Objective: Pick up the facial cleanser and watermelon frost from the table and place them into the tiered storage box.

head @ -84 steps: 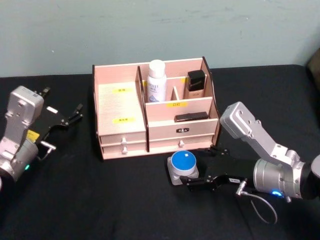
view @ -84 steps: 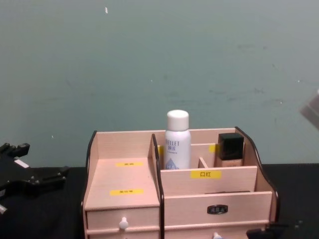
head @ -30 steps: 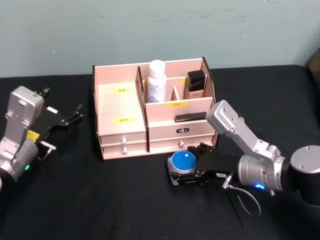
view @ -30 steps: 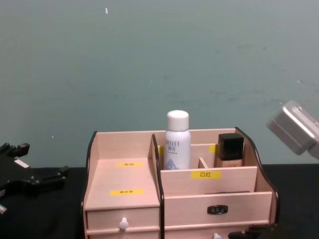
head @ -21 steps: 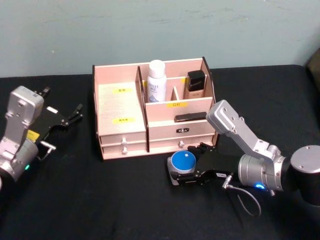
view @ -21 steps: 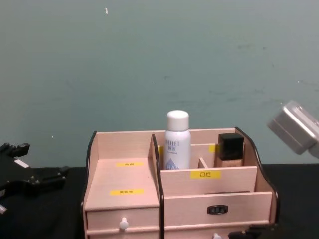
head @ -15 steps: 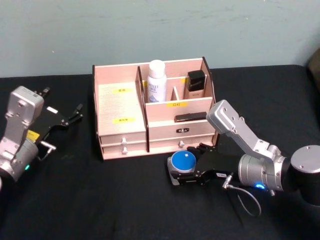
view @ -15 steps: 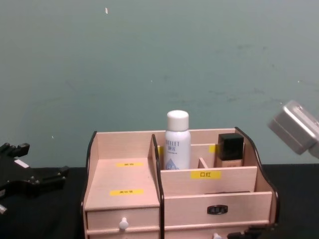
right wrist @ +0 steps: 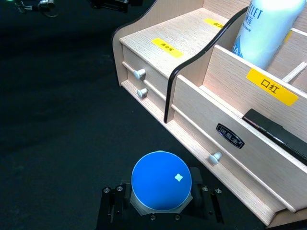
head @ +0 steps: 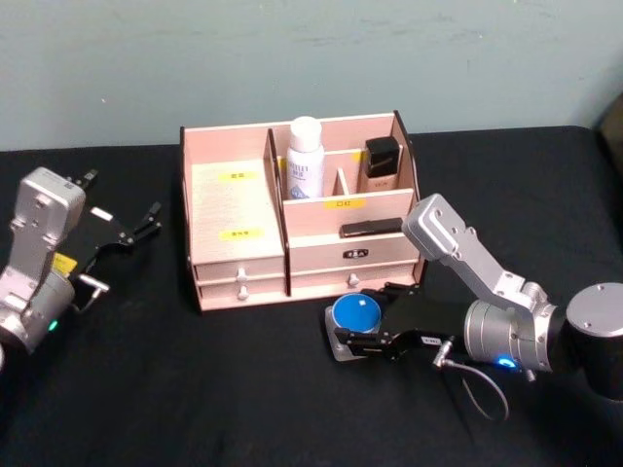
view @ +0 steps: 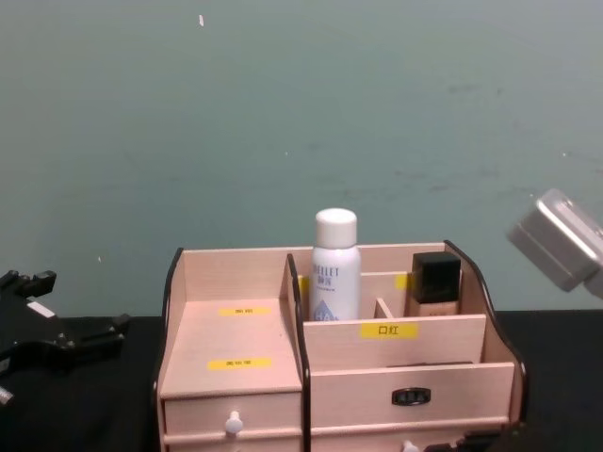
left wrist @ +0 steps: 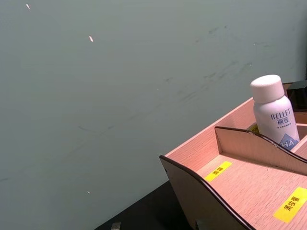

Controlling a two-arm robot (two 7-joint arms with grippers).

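Before the drawers (head: pixel 239 280), squat watermelon frost (right wrist: pixel 161 180), bright-blue lid, right tool (right wrist: pixel 161 203) clamped on it, white facial cleanser (head: pixel 306 156) lettered "ELLET" in tiered storage box (head: pixel 232 206), left tool (head: pixel 123 195) apart.

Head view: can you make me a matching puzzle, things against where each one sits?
1. facial cleanser
2. watermelon frost
3. black-capped bottle

A. on the table, between the right gripper's jaws
B. tiered storage box, back row, by its right wall
C. same back row, beside the tall middle divider

Pairs: 1-C, 2-A, 3-B.
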